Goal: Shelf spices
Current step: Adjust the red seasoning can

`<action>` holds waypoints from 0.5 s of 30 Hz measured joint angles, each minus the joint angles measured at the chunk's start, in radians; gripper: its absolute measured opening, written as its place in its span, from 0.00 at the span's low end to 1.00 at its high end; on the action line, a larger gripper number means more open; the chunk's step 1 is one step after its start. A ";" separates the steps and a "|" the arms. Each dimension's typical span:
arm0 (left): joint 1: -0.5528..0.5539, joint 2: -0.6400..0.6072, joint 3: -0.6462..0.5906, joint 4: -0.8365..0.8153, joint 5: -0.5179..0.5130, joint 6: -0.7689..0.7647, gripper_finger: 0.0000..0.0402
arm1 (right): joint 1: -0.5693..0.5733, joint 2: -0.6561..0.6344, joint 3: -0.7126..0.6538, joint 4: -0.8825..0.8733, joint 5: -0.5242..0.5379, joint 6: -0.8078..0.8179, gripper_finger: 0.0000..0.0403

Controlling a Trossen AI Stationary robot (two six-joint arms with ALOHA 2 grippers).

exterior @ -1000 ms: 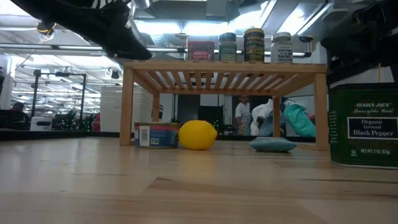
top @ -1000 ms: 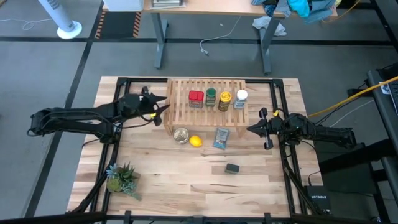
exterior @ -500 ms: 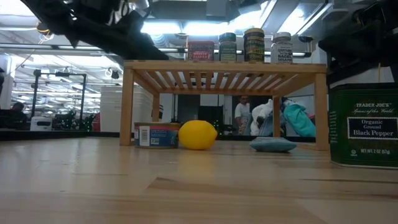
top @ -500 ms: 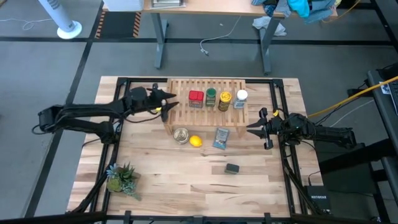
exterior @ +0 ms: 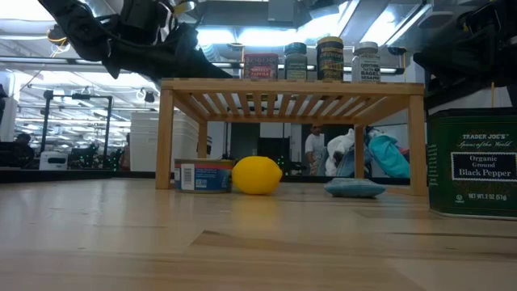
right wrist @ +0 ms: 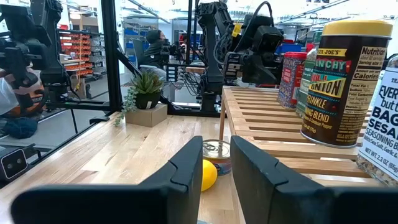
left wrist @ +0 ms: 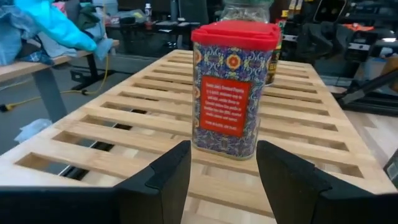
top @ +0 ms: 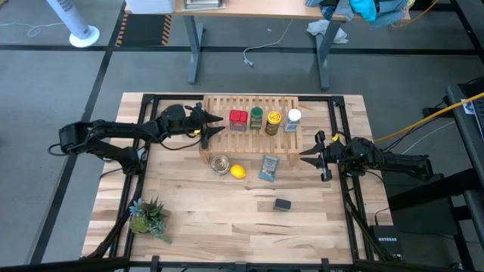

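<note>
Four spice containers stand in a row on top of the shelf point(top: 250, 130): the red tin point(top: 238, 119), the green-lidded jar point(top: 257, 118), the yellow-lidded jar point(top: 274, 121) and the white-lidded jar point(top: 293, 119), in that order from the left arm's side to the right arm's side. The fifth, the dark grey tin point(top: 282, 204), lies on the table point(top: 197, 219) well apart from the shelf, toward the near edge; in the low view it stands large at the right, its label reading black pepper.

The left gripper point(top: 214, 123) hovers over the shelf's left end, just beside the red tin. In the left wrist view its two fingers point(left wrist: 163, 180) are spread with a clear gap, the tin standing beyond that gap and apart from both; nothing is held.

The right gripper point(top: 305, 156) hangs off the shelf's right end, near the white-lidded jar. Its fingers point(right wrist: 186, 167) show a narrow gap with nothing between them.

Under or just in front of the shelf lie a silver round tin point(top: 220, 164), a lemon point(top: 237, 171) touching or nearly touching it, and a flat blue packet point(top: 268, 168); which of them sit beneath the slats is hard to judge from above. A small potted plant point(top: 147, 215) stands at the near left corner.
</note>
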 joint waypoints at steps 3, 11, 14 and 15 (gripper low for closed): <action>0.000 0.000 0.000 0.024 -0.001 0.003 0.44 | 0.000 0.000 0.000 -0.001 0.000 0.000 0.22; 0.000 0.000 0.000 0.053 -0.006 -0.002 0.44 | 0.000 0.000 0.000 -0.005 0.000 0.000 0.22; 0.000 0.000 0.000 0.051 -0.006 -0.031 0.44 | 0.000 0.000 0.000 -0.005 0.000 0.000 0.22; 0.000 0.000 0.000 0.050 -0.006 -0.035 0.44 | 0.000 0.000 0.000 -0.005 0.000 0.000 0.22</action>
